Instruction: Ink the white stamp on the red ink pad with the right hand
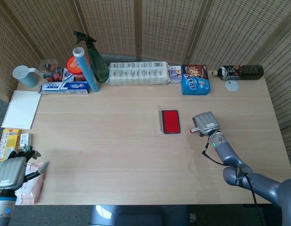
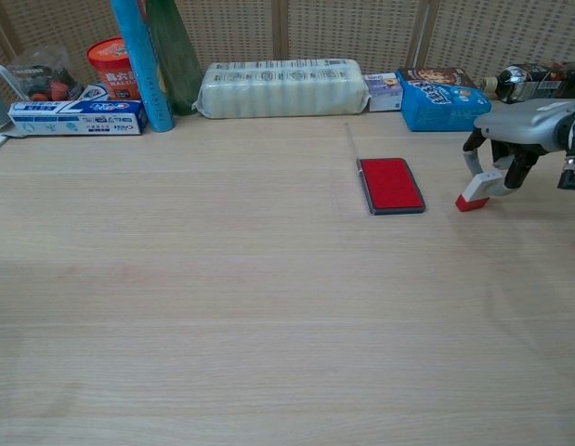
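The white stamp (image 2: 479,186) with a red base leans to the right on the table, just right of the red ink pad (image 2: 391,184). My right hand (image 2: 527,130) hangs over it and pinches its upper end between thumb and fingers; its red base is at the table surface. From the head view the right hand (image 1: 205,123) covers most of the stamp (image 1: 194,130), a short gap right of the ink pad (image 1: 170,121). My left hand (image 1: 12,171) rests at the table's near left corner, fingers apart, holding nothing.
Along the back edge stand a blue biscuit box (image 2: 442,98), a long clear pack (image 2: 282,87), a toothpaste box (image 2: 75,118), a blue tube (image 2: 141,63) and a spray bottle (image 2: 176,56). A dark bottle (image 1: 239,71) lies at the back right. A notepad (image 1: 21,109) lies left.
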